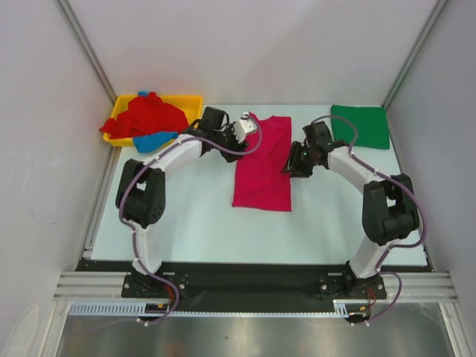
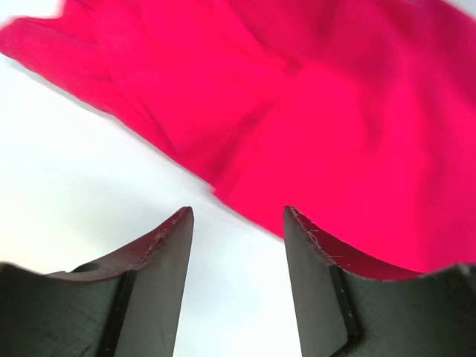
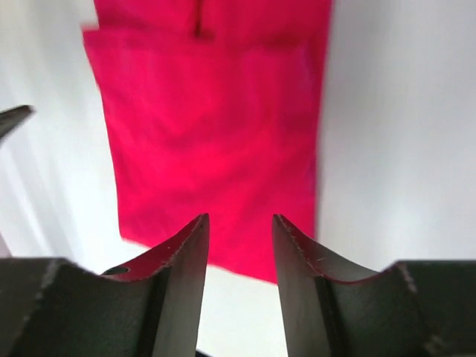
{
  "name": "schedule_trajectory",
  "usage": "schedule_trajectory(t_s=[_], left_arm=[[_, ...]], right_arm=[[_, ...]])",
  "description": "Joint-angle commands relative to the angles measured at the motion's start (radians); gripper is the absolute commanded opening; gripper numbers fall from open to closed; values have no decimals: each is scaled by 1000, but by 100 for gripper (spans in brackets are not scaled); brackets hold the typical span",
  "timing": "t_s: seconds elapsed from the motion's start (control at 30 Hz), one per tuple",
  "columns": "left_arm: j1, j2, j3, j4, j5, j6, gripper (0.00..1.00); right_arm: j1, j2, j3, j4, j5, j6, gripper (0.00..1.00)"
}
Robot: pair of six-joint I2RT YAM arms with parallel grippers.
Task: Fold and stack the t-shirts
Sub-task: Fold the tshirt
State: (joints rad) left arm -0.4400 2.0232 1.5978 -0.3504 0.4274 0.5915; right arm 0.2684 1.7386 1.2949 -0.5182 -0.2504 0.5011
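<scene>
A magenta-pink t-shirt [image 1: 262, 163] lies folded lengthwise as a long strip in the middle of the table; it fills the left wrist view [image 2: 312, 111] and shows in the right wrist view [image 3: 216, 126]. My left gripper [image 1: 249, 128] hovers at the middle of its left edge, open and empty [image 2: 236, 223]. My right gripper [image 1: 291, 165] sits beside its right edge, open and empty [image 3: 239, 223]. A folded green t-shirt [image 1: 361, 126] lies at the back right. Red [image 1: 146, 117] and blue [image 1: 155, 140] t-shirts are heaped in the yellow tray [image 1: 191, 101].
The yellow tray stands at the back left corner with cloth spilling over its front. Grey walls and metal frame rails enclose the white table [image 1: 193, 223] on the left, back and right.
</scene>
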Motion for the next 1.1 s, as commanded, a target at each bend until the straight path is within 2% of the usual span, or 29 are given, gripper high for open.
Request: schedule_trajectory(t_s=[0.0,0.03,0.1,0.2,0.33,0.43,0.63,0.73,0.77,0.8,0.9,1.0,1.07], left_arm=[[-40,-190,-90,-152,189,37,57],[-64,-204,-139,-191,197,124,57],[-123,-210,-179,-254,189,192,55],[-140,-210,-252,-182,191,154,56],[-158,-169,-326,-69,67,117,56],[-193,-139,-337,-53,-41,155,55],[-226,-136,-349,-116,-56,267,57],[-226,-171,-329,-212,-33,313,60],[-224,-190,-317,-241,12,317,62],[-224,-234,-305,-295,36,327,63],[-227,-314,-297,-315,100,353,68],[-253,-357,-370,-285,25,405,70],[-262,-360,-468,-198,-27,422,70]], right_arm=[[29,-2,-100,133,-98,54,43],[32,33,-94,145,-107,74,43],[38,70,-47,174,-95,76,42],[16,154,-2,214,-118,126,39],[-30,191,-12,211,-73,165,37],[-54,211,-19,198,-40,156,37],[-84,223,-2,133,-12,105,37],[-93,164,-12,96,-6,62,37],[-89,141,-16,86,2,44,37],[-71,112,-26,67,16,16,38],[13,-43,-99,50,129,-71,39],[38,-157,-227,-6,165,28,41],[54,-226,-325,6,152,136,44]])
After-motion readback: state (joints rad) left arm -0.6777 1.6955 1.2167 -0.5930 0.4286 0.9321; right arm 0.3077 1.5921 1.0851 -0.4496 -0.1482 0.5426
